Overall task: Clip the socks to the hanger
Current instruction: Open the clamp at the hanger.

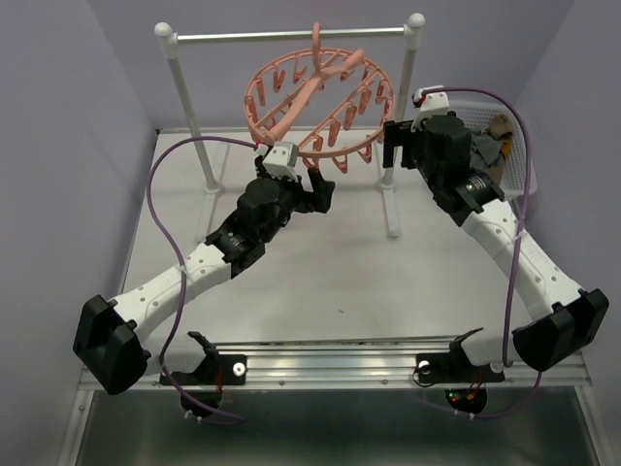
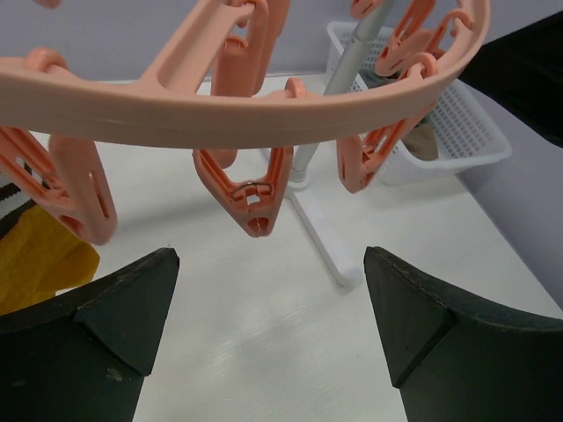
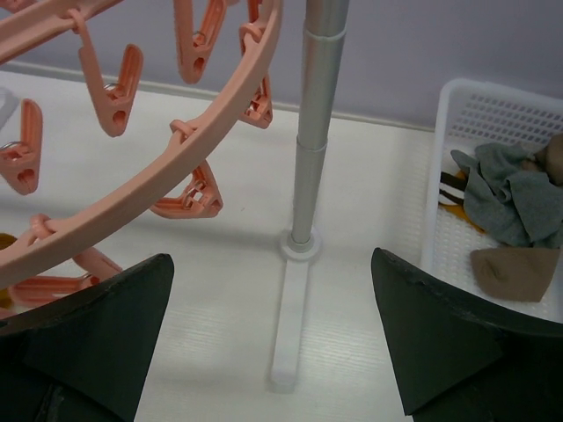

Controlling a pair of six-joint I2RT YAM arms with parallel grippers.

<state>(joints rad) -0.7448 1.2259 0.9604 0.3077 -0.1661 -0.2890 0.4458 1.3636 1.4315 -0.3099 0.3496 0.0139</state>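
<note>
The salmon-pink hanger point(image 1: 320, 102) hangs by its hook from the rail, its ring of clips tilted. My left gripper point(image 1: 320, 192) stands open just under the ring's near edge. In the left wrist view the ring point(image 2: 246, 110) passes above my open left gripper point(image 2: 271, 308), and a clip point(image 2: 251, 189) dangles ahead of it. An orange-mustard sock point(image 2: 35, 255) with a striped cuff hangs at the far left beside a clip; its attachment is out of view. My right gripper point(image 1: 393, 146) is open and empty beside the ring's right side. Grey socks point(image 3: 519, 198) and a brown sock point(image 3: 515, 272) lie in the basket.
The white mesh basket point(image 1: 475, 98) stands at the back right against the wall. The rail stand's right post point(image 3: 312, 132) and its foot point(image 3: 295, 325) are straight ahead of my right gripper point(image 3: 273, 308). The left post point(image 1: 194, 126) stands at the back left.
</note>
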